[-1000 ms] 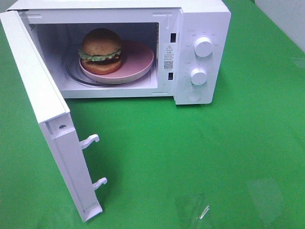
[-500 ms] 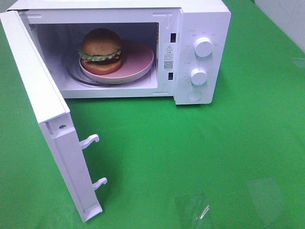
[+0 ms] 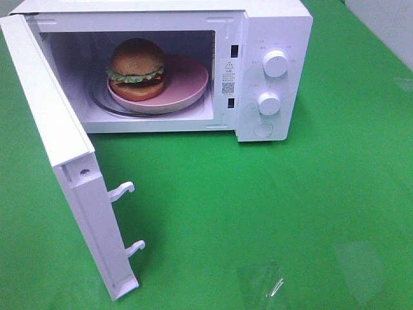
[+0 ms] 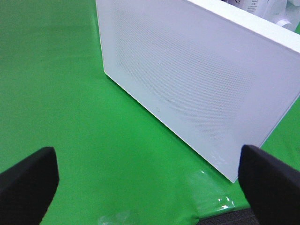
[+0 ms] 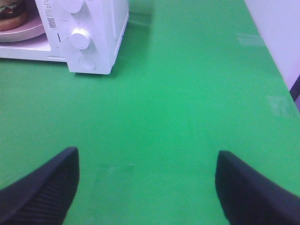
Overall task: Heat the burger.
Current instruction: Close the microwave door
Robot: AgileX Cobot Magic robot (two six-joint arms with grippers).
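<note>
The burger (image 3: 136, 69), golden-brown buns with green lettuce between, sits on a pink plate (image 3: 187, 82) inside the open white microwave (image 3: 271, 26). A sliver of the burger (image 5: 11, 13) and plate (image 5: 23, 30) also shows in the right wrist view. The microwave door (image 3: 61, 161) swings wide toward the front left. My left gripper (image 4: 150, 187) is open and faces the door's outer face (image 4: 197, 79) with nothing between its fingers. Over bare green cloth, well back from the microwave's front right corner, my right gripper (image 5: 146, 187) is open and empty. Neither gripper appears in the exterior high view.
Two white dials (image 3: 275, 63) (image 3: 268, 103) and a round button (image 3: 262, 130) sit on the microwave's control panel. Two latch hooks (image 3: 122, 190) stick out from the door's edge. Green cloth (image 3: 258, 206) covers the table.
</note>
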